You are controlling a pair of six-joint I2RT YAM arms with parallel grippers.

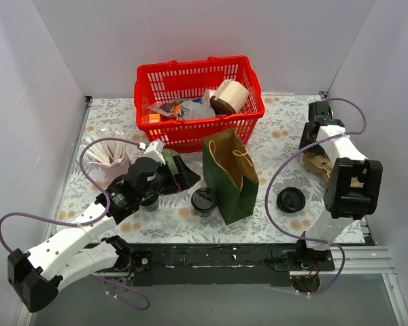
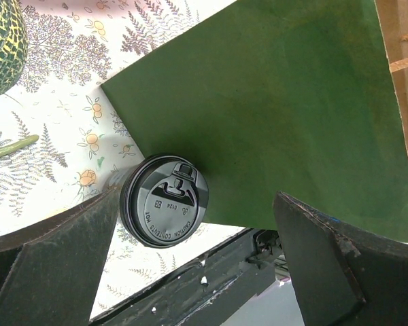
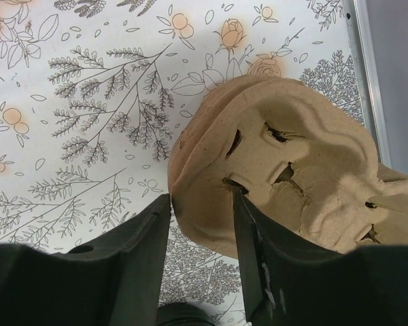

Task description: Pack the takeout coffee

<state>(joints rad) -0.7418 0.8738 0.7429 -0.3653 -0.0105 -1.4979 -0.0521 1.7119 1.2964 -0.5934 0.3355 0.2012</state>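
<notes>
Two end effectors: the left end effector (image 2: 197, 200), spread wide, has the takeout coffee (image 2: 164, 200) upright just to its right, lower centre of the top view, beside the green bag (image 1: 230, 178). The right end effector (image 3: 202, 197), farther off, straddles the cardboard tray (image 3: 292, 170) at its rim; clamped or not, I cannot tell.

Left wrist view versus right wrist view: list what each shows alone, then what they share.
Only the left wrist: the lidded black coffee cup beside the green paper bag, framed by the open left gripper. Only the right wrist: the tan cardboard cup tray, its edge between the fingers of the right gripper. Both: the floral tablecloth.
</notes>
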